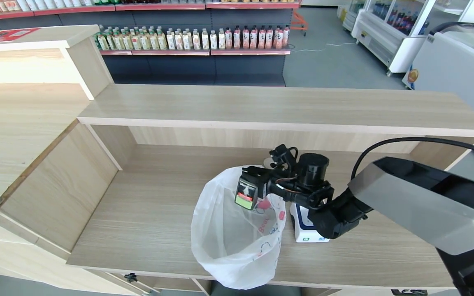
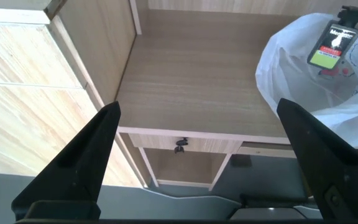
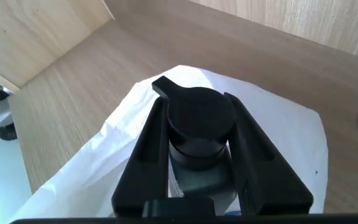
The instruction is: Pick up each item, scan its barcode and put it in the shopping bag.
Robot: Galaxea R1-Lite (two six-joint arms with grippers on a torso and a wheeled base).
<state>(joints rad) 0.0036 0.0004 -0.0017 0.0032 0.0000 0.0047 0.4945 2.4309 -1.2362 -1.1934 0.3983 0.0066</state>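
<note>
1. Bench (image 1: pixel 138 213): the task's things are being carried on the lower wooden surface, under a raised ledge.
2. Shopping bag (image 1: pixel 220 246): a white plastic bag is being stood at the bench's front edge with its mouth wide open. Whether any goods are lying inside cannot be told.
3. Right claw (image 3: pixel 194 99): it is being held above the bag's mouth, and its fingers are being pressed against the two sides of the item.
4. Left claw (image 2: pixel 197 162): it is being hung in front of the bench, off to the left of the bag, with its fingers spread wide and nothing between them.
5. White-and-blue device (image 1: pixel 303 230): it is taken to be the scanner and is being stood on the bench just beside the bag, on its right.
6. Item (image 1: pixel 245 198): a small dark bottle with a black cap and a red-and-green label is being pinched by the right claw, directly over the open bag.
7. Progress: the bagging step for this item is judged to be in hand. Lowering and release are being left to do, and whether the barcode was read cannot be told.
</note>
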